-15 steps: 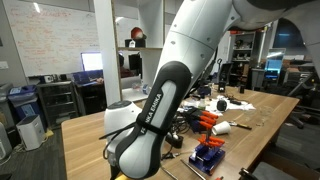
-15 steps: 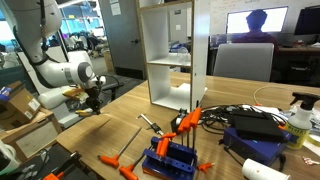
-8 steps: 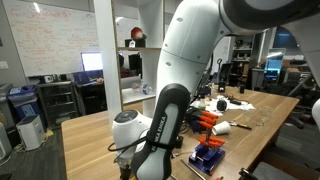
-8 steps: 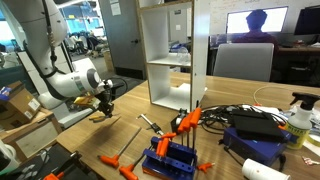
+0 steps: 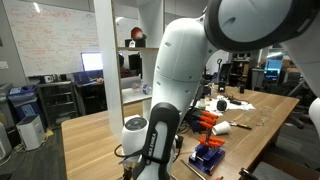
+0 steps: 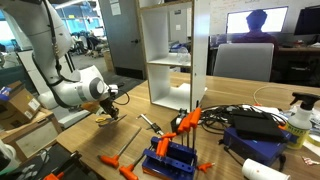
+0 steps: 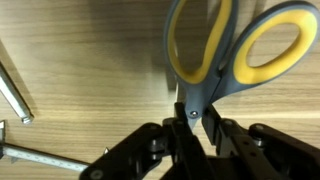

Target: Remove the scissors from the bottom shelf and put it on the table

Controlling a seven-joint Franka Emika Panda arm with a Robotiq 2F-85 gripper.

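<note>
The scissors [image 7: 222, 50] have yellow and grey handles. In the wrist view my gripper [image 7: 192, 120] is shut on them at the pivot, with the handles pointing away over the wooden table [image 7: 80, 60]. In an exterior view the gripper [image 6: 110, 106] holds the scissors [image 6: 107, 115] low above the table, to the left of the white shelf unit [image 6: 178, 55]. The shelf levels have items on them. In the other exterior view the arm [image 5: 165, 120] fills the foreground and hides the gripper and scissors.
A metal tool [image 7: 12, 95] lies on the table at the left of the wrist view. Orange-handled tools [image 6: 185, 120], a blue rack [image 6: 172, 158], cables, a black box [image 6: 255, 122] and a bottle [image 6: 297, 120] crowd the table in front of the shelf.
The arm has carried the scissors to the right and down toward the table surface, closer to the shelf unit. The gripper stays shut on them.
</note>
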